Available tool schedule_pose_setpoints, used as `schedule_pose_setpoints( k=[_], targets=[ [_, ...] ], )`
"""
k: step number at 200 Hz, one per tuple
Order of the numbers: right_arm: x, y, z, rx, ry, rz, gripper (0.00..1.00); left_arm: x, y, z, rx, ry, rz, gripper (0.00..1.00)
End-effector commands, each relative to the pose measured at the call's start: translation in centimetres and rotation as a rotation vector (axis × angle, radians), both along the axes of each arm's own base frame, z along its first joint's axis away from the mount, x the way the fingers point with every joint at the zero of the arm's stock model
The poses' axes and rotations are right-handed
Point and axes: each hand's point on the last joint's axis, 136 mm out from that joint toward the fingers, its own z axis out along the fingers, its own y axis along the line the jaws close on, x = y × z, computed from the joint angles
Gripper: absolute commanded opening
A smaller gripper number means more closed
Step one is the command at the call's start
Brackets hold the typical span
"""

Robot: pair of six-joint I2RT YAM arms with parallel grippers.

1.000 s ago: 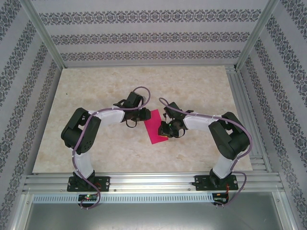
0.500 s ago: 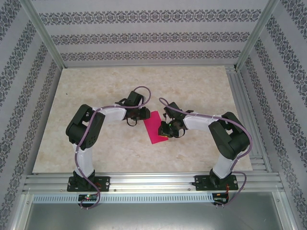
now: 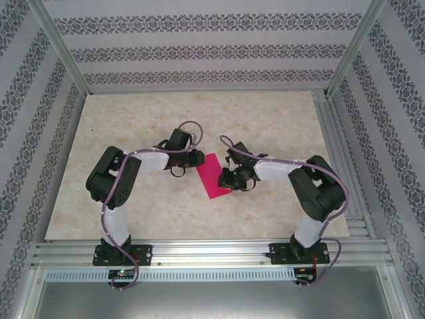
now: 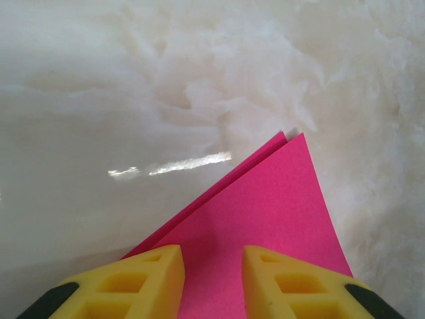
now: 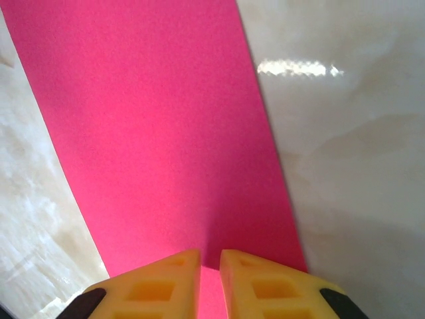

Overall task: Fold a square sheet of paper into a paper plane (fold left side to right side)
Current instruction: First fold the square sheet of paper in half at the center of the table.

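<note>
**Pink fold laid, crease pending**

Lies doubled on the pale marbled tabletop (image 3: 133,133), a thin magenta-pink sheet of paper (image 3: 211,178), running out ahead of both jaws. Shows two offset layers at the corner beyond the yellow-fingered left gripper (image 4: 211,254), spread open over it. Has stayed in place at the sheet since a second ago: the right gripper (image 5: 210,258), nearly closed, pinching or not impossible to tell. Suggests a left-to-right fold already laid, creasing left to do.
</note>
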Motion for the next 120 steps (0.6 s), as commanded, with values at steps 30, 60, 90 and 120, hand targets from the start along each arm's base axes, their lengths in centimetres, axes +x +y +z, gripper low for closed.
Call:
schedule_pose_setpoints(
  k=[30, 60, 90, 120],
  targets=[
    [-3.8, -3.1, -3.7, -0.145, 0.13, 0.012, 0.18, 1.5, 7.3, -2.3, 0.152, 0.046, 0.137, 0.37],
    [-3.9, -3.1, -3.6, -0.14, 0.129, 0.016, 0.19, 2.0, 8.8, -2.3, 0.161, 0.049, 0.164, 0.38],
    [-3.5, -2.7, -2.8, -0.125, 0.115, 0.025, 0.18, 2.4, 9.8, -1.3, 0.157, 0.039, 0.181, 0.41],
    [-2.1, -1.2, -0.1, -0.043, 0.044, 0.034, 0.2, 2.5, 9.4, 2.1, 0.101, -0.009, 0.179, 0.44]
  ],
)
